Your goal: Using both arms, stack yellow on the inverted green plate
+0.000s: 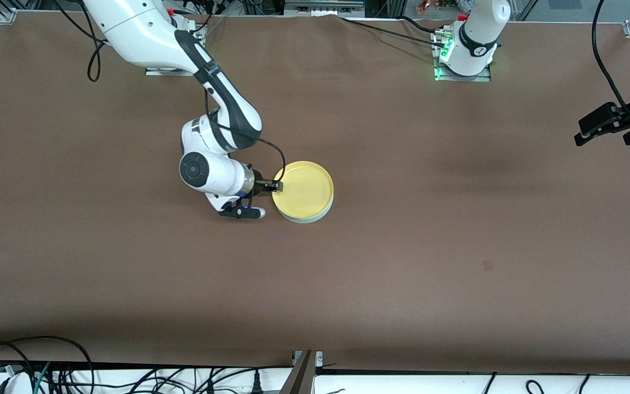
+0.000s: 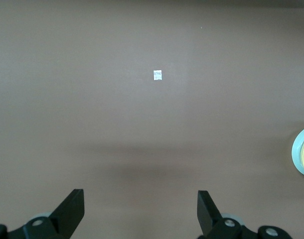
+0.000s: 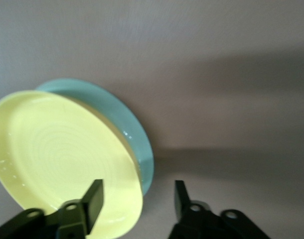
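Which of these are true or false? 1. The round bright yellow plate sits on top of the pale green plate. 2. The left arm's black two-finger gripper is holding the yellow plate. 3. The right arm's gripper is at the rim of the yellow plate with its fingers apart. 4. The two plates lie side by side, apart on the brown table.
1. True: the round bright yellow plate rests on the pale green plate, whose edge peeks out beneath it.
2. False: the left gripper waits open over bare brown table, toward the left arm's end, holding nothing.
3. True: the right gripper is open at the yellow plate's rim.
4. False: they are stacked.
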